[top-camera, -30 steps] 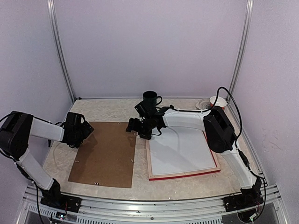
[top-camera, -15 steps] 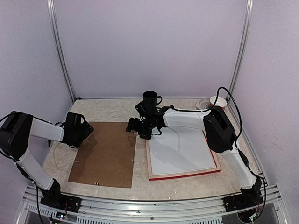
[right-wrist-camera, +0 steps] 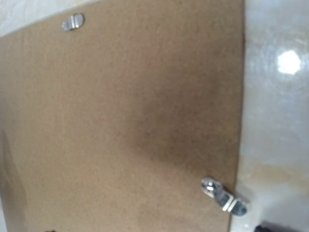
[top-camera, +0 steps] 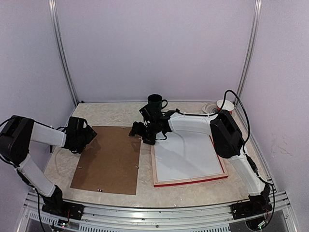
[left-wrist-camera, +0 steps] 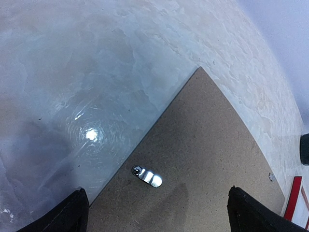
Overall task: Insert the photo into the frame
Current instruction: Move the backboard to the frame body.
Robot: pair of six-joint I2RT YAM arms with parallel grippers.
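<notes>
The frame (top-camera: 191, 181) lies flat right of centre, its red edge toward me and pale wood rim up. Inside it lies the photo (top-camera: 186, 157), showing only a plain white side. The brown backing board (top-camera: 108, 159) lies to the left of the frame. My left gripper (top-camera: 83, 135) hovers open over the board's far left corner (left-wrist-camera: 199, 72), black fingertips (left-wrist-camera: 72, 213) wide apart with nothing between them. My right gripper (top-camera: 140, 132) hangs open over the board's far right corner. The right wrist view shows the board (right-wrist-camera: 120, 121) and some table, and its fingers stay outside that view.
A black mug (top-camera: 155, 104) stands behind the right gripper. A white cup and a tape roll (top-camera: 217, 106) sit at the back right. Small metal turn clips (left-wrist-camera: 147, 176) (right-wrist-camera: 223, 197) dot the board's edges. Walls close in the table on three sides.
</notes>
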